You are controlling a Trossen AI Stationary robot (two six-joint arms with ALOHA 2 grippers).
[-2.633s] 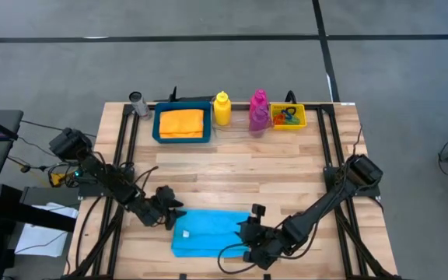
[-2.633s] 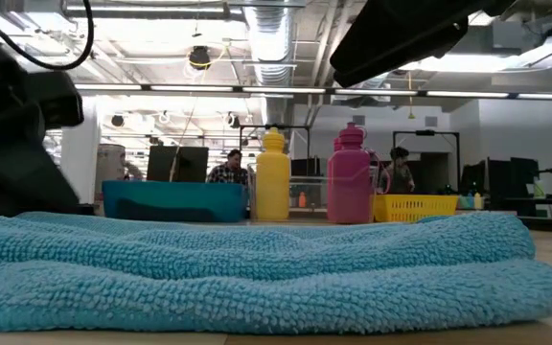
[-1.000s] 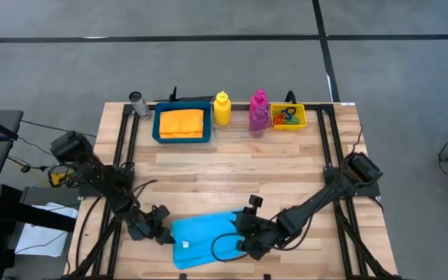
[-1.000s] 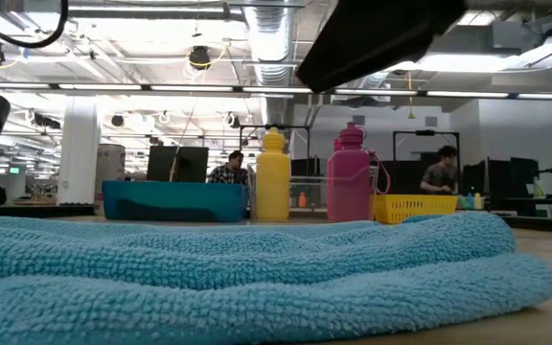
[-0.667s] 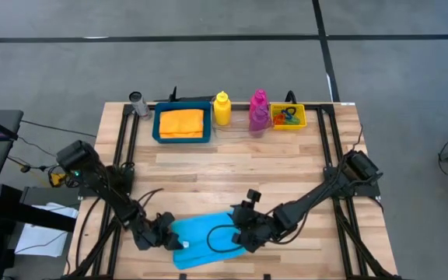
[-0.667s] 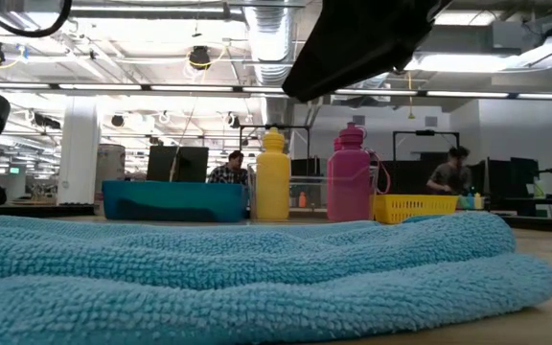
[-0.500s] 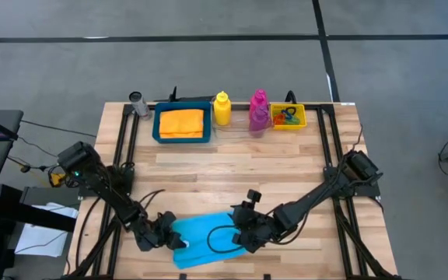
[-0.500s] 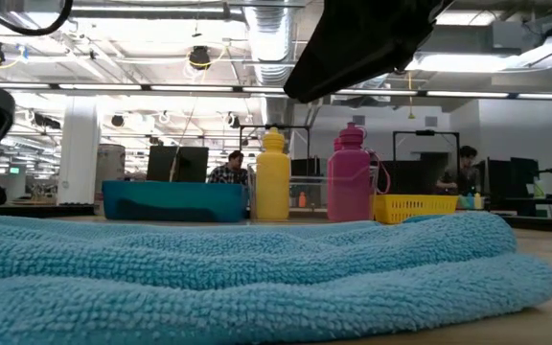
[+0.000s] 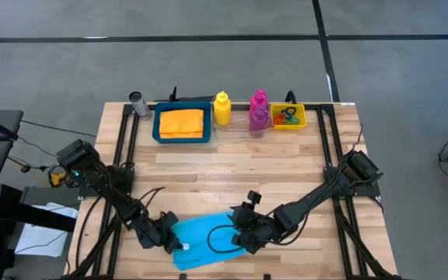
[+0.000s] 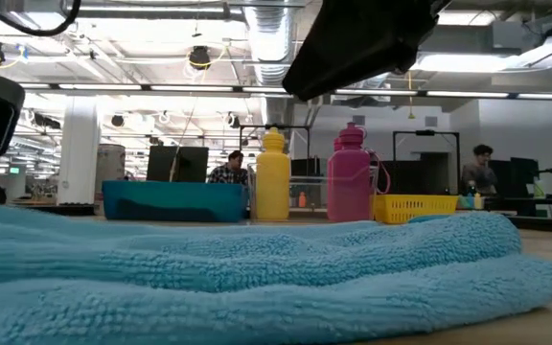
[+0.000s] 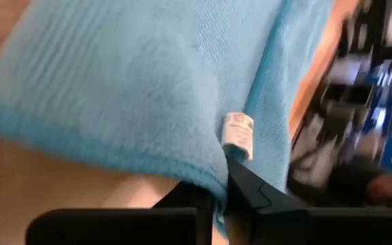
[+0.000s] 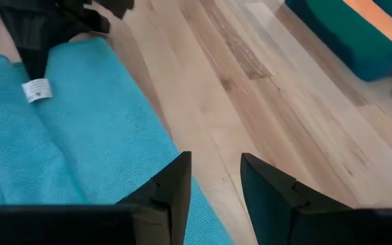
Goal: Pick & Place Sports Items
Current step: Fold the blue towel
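The cyan cloth lies folded on the table near its front edge; it fills the low view's foreground. My left gripper is at the cloth's left end, shut on it. My right gripper hovers open over the cloth's right part, with bare wood showing between its fingertips. At the far edge, the orange cloth lies in the blue tray. The yellow bottle and the magenta bottle stand upright beside it. My left gripper pinches the cyan cloth's hemmed edge between its two fingers, right beside the white label. The fingers slant down at it from the table's left. One layer or several, I cannot tell. The rest of the cloth lies on the table.
The yellow bin at the far right holds coloured rings. A grey cylinder stands at the far left corner. Black rails run along both table sides. Bare wood lies between the cloth and the far row.
My left gripper has moved toward the table's front edge, onto the cyan cloth's left end, and taken hold of its edge. In the low view, the cloth's left part has risen a little, while its right end stays on the table.
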